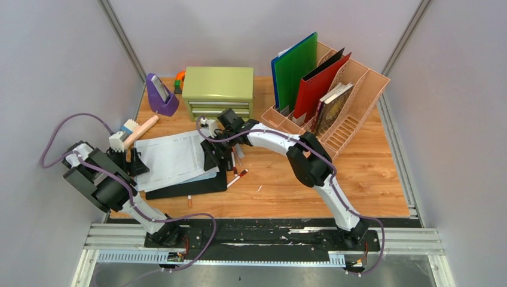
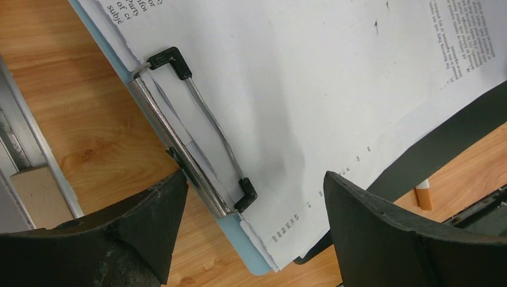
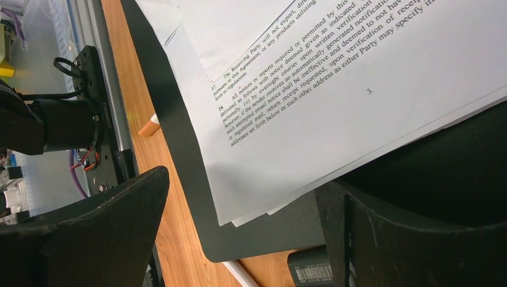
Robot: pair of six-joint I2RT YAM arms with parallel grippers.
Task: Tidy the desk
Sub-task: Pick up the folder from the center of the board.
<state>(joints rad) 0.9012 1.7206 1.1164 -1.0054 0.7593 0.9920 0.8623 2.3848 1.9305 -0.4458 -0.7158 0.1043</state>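
Note:
On the desk [image 1: 359, 179] a stack of printed papers [image 1: 173, 156] lies on a light blue clipboard [image 2: 254, 245], which rests on a black board [image 1: 190, 186]. My left gripper [image 1: 136, 160] is at the stack's left edge. It stands open [image 2: 256, 179] over the metal clip [image 2: 191, 131] and the clipboard's corner, holding nothing. My right gripper [image 1: 214, 160] is at the stack's right edge. It is open too [image 3: 244, 185], with the papers' corner [image 3: 251, 203] and the black board [image 3: 239, 239] between its jaws.
An olive-green drawer chest [image 1: 218, 89] and a purple holder [image 1: 160, 95] stand at the back. A pink file rack [image 1: 353, 113] with green and red folders fills the back right. Pens [image 1: 239, 173] lie beside the right gripper, an orange-tipped marker [image 1: 190, 201] near the front edge.

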